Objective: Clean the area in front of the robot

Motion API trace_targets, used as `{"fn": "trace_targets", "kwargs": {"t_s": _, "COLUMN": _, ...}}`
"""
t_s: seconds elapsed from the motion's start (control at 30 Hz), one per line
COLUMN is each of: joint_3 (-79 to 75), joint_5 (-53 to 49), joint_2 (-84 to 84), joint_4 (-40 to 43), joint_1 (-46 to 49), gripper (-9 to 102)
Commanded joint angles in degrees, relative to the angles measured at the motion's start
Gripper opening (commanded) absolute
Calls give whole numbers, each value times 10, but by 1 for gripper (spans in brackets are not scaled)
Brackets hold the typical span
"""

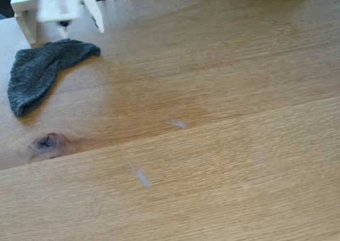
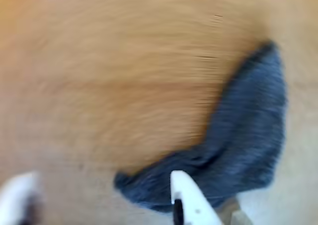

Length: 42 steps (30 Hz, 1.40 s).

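The light-brown oak tabletop (image 1: 223,81) carries two small pale grey smears, one near the middle (image 1: 179,124) and one nearer the front (image 1: 139,175). A dark grey cloth (image 1: 37,73) lies crumpled at the far left. Just behind and above it hovers my white gripper (image 1: 81,23), blurred by motion. In the wrist view the gripper (image 2: 99,197) is open with nothing between its fingers. One white fingertip (image 2: 191,200) is over the cloth's (image 2: 248,130) near edge, the other fingertip (image 2: 17,195) is over bare wood.
A dark knot (image 1: 47,142) marks the wood at the left, below the cloth. A white wooden shelf (image 1: 25,17) stands at the back left corner, close beside the arm. Plank seams run across the table.
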Motion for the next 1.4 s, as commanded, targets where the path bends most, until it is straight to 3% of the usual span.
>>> {"fn": "trace_targets", "kwargs": {"t_s": 0.0, "joint_3": -246, "joint_5": 34, "joint_2": -137, "joint_4": 30, "joint_1": 148, "gripper": 48}}
{"fn": "trace_targets", "kwargs": {"t_s": 0.13, "joint_3": -341, "joint_5": 25, "joint_2": -246, "joint_4": 89, "joint_1": 254, "gripper": 45}}
{"fn": "trace_targets", "kwargs": {"t_s": 0.27, "joint_3": -348, "joint_5": -36, "joint_2": -338, "joint_4": 67, "joint_1": 315, "gripper": 45}}
{"fn": "trace_targets", "kwargs": {"t_s": 0.63, "joint_3": -352, "joint_5": -144, "joint_2": -550, "joint_4": 11, "joint_1": 319, "gripper": 39}}
{"fn": "trace_targets", "kwargs": {"t_s": 0.93, "joint_3": -353, "joint_5": -164, "joint_2": -649, "joint_4": -16, "joint_1": 300, "gripper": 11}}
{"fn": "trace_targets", "kwargs": {"t_s": 1.0, "joint_3": -353, "joint_5": -159, "joint_2": -653, "joint_4": -13, "joint_1": 294, "gripper": 4}}
{"fn": "trace_targets", "kwargs": {"t_s": 1.2, "joint_3": -353, "joint_5": -113, "joint_2": -548, "joint_4": 31, "joint_1": 250, "gripper": 2}}
{"fn": "trace_targets", "kwargs": {"t_s": 1.37, "joint_3": -353, "joint_5": -50, "joint_2": -359, "joint_4": 99, "joint_1": 106, "gripper": 0}}
